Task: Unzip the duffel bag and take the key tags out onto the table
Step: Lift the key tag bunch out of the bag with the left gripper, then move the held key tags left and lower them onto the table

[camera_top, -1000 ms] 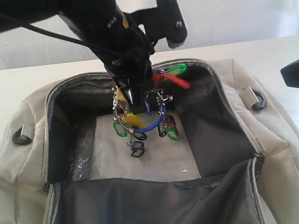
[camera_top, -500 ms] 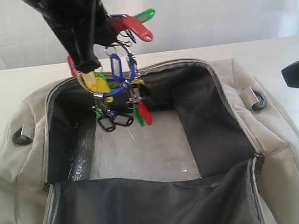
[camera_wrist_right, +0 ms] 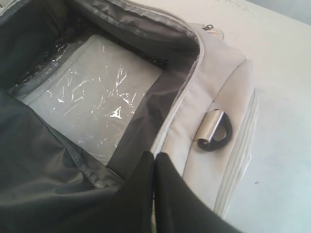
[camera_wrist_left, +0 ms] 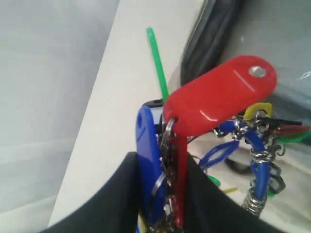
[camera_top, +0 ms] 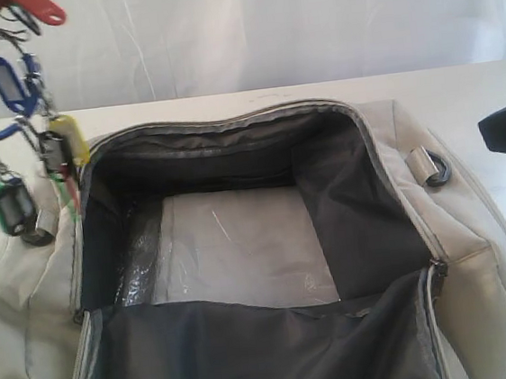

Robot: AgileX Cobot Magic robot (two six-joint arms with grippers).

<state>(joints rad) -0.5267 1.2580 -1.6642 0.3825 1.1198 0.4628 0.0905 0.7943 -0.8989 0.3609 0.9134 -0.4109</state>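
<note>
The bag lies unzipped, its mouth spread wide. Inside show only the dark lining and a pale base panel under crinkled clear film. The tags are outside the bag, dangling in a loose string above its left end. The lowest ones hang in front of the left strap ring (whether they touch it I cannot tell). The left gripper is clamped on the top of the cluster, with a red tag and a blue tag pinched between its fingers. The right gripper has its fingers pressed together with nothing between them. It hovers over the bag's right end, near the right strap ring. Bare table lies behind the bag and to its right.
</note>
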